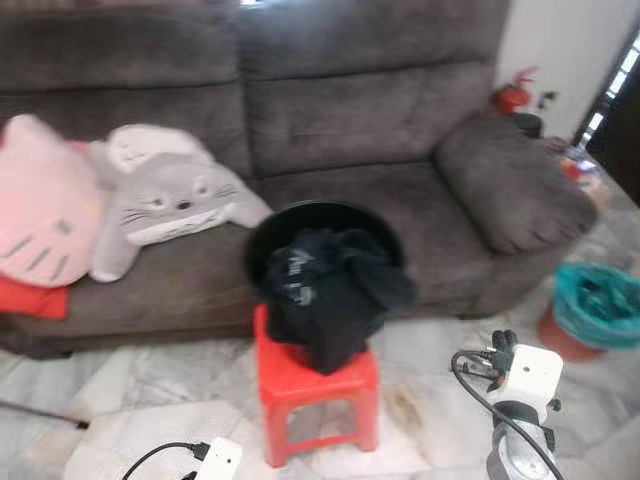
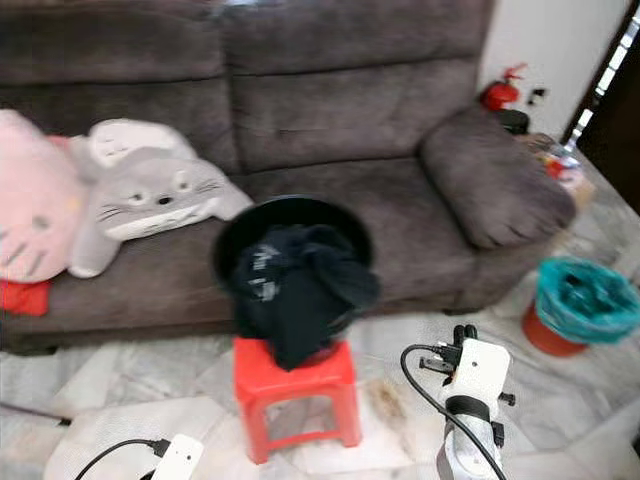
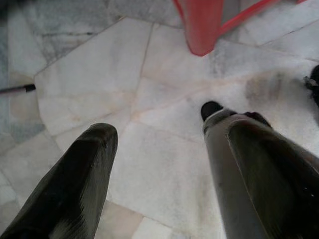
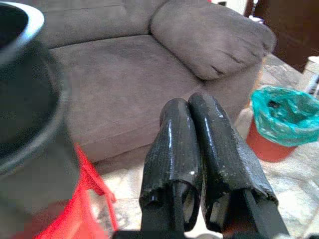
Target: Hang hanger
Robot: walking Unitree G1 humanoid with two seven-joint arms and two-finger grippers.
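A round black basket (image 1: 325,212) heaped with dark clothes (image 1: 330,290) stands on a red plastic stool (image 1: 320,385) in front of a grey sofa (image 1: 350,120). My right arm (image 1: 520,400) is low on the right of the stool. Its gripper (image 4: 188,107) is shut with nothing between the fingers and points towards the sofa seat, with the basket's wall (image 4: 25,99) close beside it. My left gripper (image 3: 157,124) hangs open over the marble floor, a stool leg (image 3: 202,25) ahead of it.
A grey plush toy (image 1: 170,205) and a pink cat cushion (image 1: 40,215) lie on the sofa's left end. A red bin with a teal bag (image 1: 598,310) stands on the floor at the right. A fire extinguisher (image 1: 512,95) sits behind the sofa arm.
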